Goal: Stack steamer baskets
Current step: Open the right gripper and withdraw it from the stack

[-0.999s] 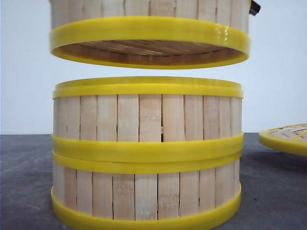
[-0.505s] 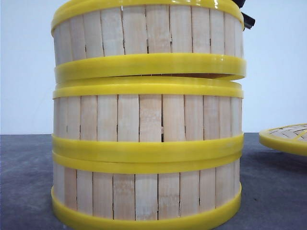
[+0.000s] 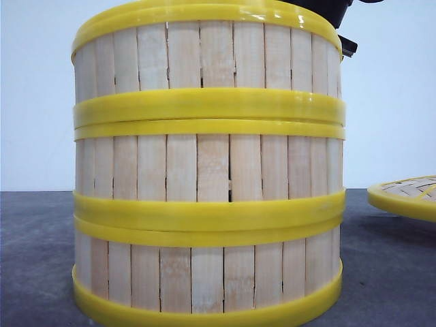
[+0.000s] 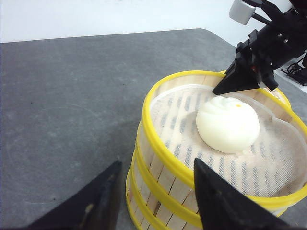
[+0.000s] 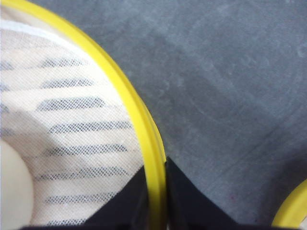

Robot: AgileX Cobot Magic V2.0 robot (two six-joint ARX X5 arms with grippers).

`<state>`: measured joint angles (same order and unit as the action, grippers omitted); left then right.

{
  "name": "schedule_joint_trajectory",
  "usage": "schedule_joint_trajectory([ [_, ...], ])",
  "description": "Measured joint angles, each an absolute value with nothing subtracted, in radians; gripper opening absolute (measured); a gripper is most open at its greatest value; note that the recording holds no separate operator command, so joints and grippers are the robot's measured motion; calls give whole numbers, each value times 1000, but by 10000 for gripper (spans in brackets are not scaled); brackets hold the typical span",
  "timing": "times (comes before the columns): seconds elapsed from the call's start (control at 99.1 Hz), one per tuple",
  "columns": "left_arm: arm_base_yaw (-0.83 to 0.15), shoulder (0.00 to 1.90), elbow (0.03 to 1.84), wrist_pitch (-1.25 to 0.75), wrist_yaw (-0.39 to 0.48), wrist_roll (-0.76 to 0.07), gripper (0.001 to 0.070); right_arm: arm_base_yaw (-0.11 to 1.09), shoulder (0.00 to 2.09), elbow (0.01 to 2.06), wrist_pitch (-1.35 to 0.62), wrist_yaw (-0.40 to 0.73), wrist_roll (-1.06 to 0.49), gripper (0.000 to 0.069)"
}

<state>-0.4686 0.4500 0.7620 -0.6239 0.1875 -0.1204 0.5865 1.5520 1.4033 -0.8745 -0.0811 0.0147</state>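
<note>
From the front, three steamer baskets (image 3: 208, 170) are seen stacked rim on rim, the lid (image 3: 407, 194) set aside on the right. In the left wrist view, the left gripper (image 4: 153, 191) is spread wide, empty, near the stack — a bun (image 4: 228, 124) sits inside. In the right wrist view, the top rim (image 5: 144, 129) is pinched by the right gripper (image 5: 157, 191), probably for seating.

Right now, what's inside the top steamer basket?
The top steamer basket holds one white bun on a white mesh liner. The right pincer grips its rim. The two lower baskets are covered, so their contents can't be seen.
</note>
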Motion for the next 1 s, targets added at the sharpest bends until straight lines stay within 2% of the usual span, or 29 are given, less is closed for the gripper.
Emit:
schedule_joint_trajectory([
  [0.091, -469, 450, 762, -624, 187, -120, 275, 581, 1552, 1403, -883, -81, 15, 29],
  [0.131, -469, 450, 762, -624, 187, -120, 275, 581, 1552, 1403, -887, -78, 15, 58],
  [0.172, -469, 450, 762, -624, 187, -120, 275, 580, 1552, 1403, -889, -74, 15, 125],
  [0.273, -469, 450, 762, -624, 188, -120, 275, 576, 1552, 1404, -888, -74, 15, 360],
  [0.353, -469, 450, 762, -624, 188, -120, 275, 569, 1550, 1403, -881, -74, 15, 444],
  [0.565, -469, 450, 762, -624, 188, -120, 275, 556, 1444, 1404, -844, -69, 15, 475],
  [0.747, -469, 450, 762, -623, 188, -120, 275, 520, 1287, 1407, -850, 29, 15, 476],
  [0.858, -469, 450, 762, -616, 188, -120, 275, 466, 1222, 1408, -882, 81, 23, 467],
  [0.999, -469, 450, 762, -608, 188, -115, 275, 341, 1209, 1411, -956, 82, 32, 457],
])
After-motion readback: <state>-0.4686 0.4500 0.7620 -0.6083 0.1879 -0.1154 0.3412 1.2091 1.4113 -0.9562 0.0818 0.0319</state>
